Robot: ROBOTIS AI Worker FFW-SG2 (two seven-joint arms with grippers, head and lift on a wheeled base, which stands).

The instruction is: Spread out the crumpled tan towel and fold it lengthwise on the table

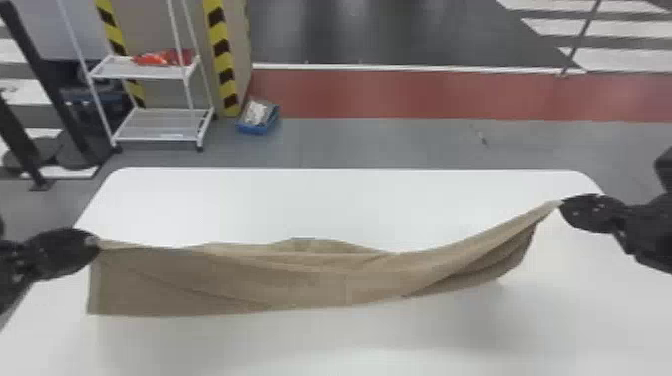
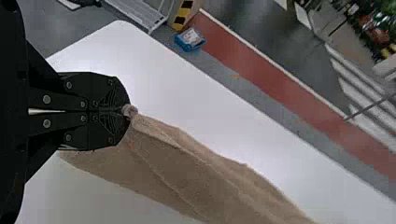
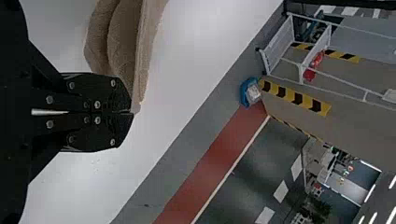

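The left end effector [image 2: 127, 111] and right end effector [image 3: 132, 112] clamp opposite ends of the towel [image 1: 310, 282] over the surface [image 1: 300, 202], where overpulling could slip the right's seemingly shallow grip.

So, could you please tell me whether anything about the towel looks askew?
Yes, the tan towel looks lopsided: it hangs fairly flat below the left gripper but narrows to a point with bunched folds at the right gripper.
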